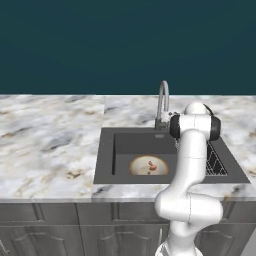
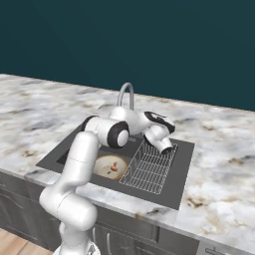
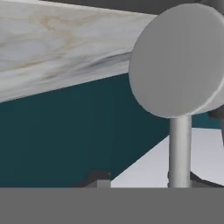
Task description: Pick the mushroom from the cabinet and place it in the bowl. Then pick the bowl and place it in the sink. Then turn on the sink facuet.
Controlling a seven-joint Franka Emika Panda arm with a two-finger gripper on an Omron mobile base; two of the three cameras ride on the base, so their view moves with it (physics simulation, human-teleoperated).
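The sink facuet rises at the sink's back rim, and that's our target now: stiff metal, smooth and slippery, so we judge a push at its small base lever best. The bowl already sits in the basin, mushroom inside. Our end effector hangs over the wire rack in the sink; whether it's spread or clenched, we cannot tell.

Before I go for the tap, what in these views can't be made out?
- Hand: fingertips too small in the right base view; open or shut is unclear.
- Faucet base: the arm covers it in the right base view.
- Mushroom in the bowl: a tiny speck.
- Sink rack: partly behind the arm in the left base view.
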